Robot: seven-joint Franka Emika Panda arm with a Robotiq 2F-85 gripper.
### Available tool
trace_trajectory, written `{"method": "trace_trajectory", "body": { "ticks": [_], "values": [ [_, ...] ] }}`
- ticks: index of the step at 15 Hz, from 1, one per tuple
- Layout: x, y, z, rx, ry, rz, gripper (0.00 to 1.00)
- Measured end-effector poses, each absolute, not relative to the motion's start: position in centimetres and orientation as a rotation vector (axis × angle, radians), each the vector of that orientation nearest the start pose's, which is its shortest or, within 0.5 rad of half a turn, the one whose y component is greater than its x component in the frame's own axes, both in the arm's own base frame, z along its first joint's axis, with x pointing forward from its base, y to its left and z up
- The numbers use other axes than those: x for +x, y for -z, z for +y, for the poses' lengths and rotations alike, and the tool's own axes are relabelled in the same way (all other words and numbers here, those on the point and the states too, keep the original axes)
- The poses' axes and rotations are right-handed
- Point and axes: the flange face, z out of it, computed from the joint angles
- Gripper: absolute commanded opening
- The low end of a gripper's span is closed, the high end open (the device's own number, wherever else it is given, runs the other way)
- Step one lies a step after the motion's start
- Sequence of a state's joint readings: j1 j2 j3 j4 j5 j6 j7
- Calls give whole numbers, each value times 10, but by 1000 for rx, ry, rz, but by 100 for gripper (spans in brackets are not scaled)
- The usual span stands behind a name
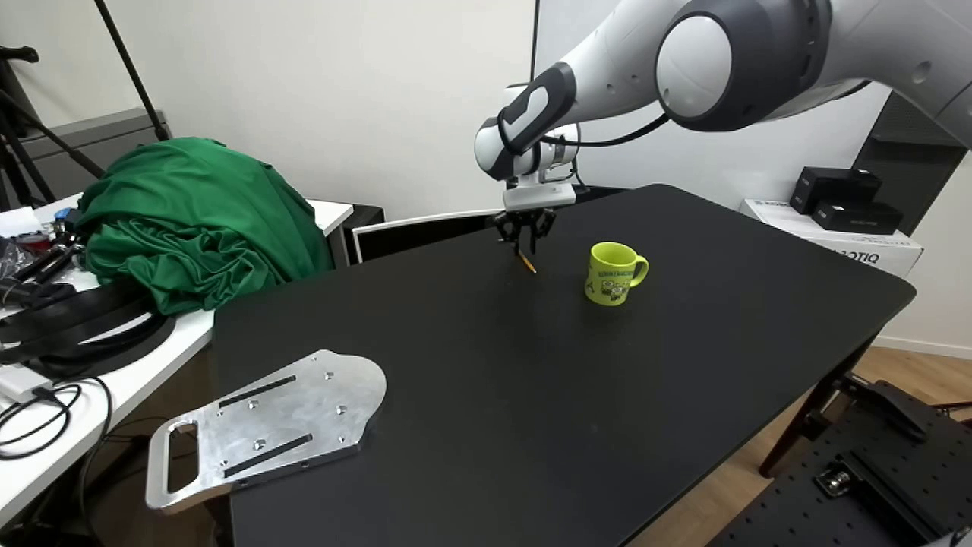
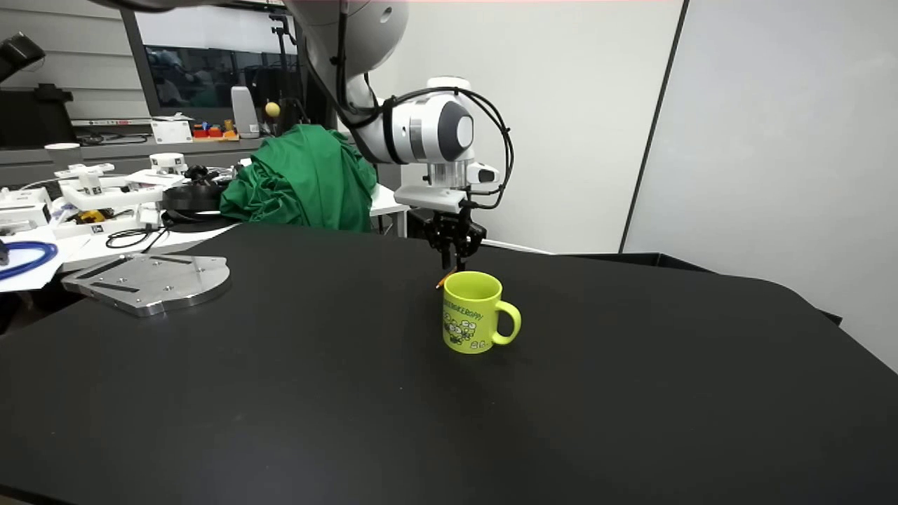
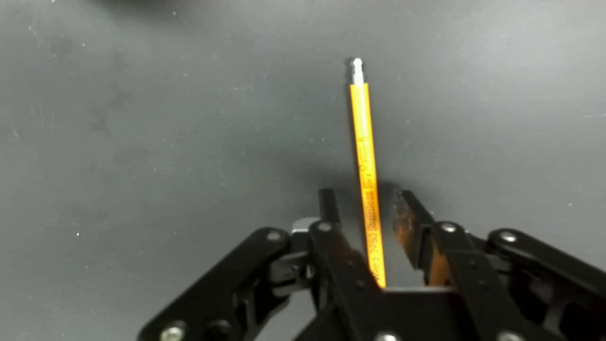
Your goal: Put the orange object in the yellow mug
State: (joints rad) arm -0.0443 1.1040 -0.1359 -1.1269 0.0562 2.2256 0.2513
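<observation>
The orange object is a thin orange stick with dark print and a silver tip. This orange stick (image 3: 369, 184) lies on the dark table between my fingers in the wrist view. It also shows in both exterior views (image 1: 528, 264) (image 2: 443, 280). My gripper (image 3: 367, 194) is partly open, its fingers pointing down on either side of the stick with a gap on each side. The gripper also shows in both exterior views (image 1: 525, 245) (image 2: 453, 262). The stick's near end is hidden behind the gripper. The yellow mug (image 1: 605, 282) (image 2: 464, 308) stands upright near the gripper and is out of the wrist view.
A silver metal plate with a handle slot (image 1: 304, 406) lies at the table's edge, also in an exterior view (image 2: 158, 280). A green cloth heap (image 1: 197, 220) and a white side table (image 1: 190, 330) with cables and gear stand beside the black table (image 1: 531, 425). A wall stands behind.
</observation>
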Motion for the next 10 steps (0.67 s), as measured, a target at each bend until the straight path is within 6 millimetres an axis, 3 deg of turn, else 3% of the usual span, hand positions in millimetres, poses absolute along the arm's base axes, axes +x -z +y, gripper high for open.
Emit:
{"method": "trace_trajectory", "body": {
  "ticks": [2,5,6,8,10],
  "values": [
    [754,-127,-104,-3157,6,626,64],
    [753,-121,-104,-3158,-7,626,86],
    [752,-119,-104,-3158,-13,626,42],
    [751,-114,-103,-3160,-21,624,45],
    [751,-115,-103,-3160,-17,621,31]
  ]
}}
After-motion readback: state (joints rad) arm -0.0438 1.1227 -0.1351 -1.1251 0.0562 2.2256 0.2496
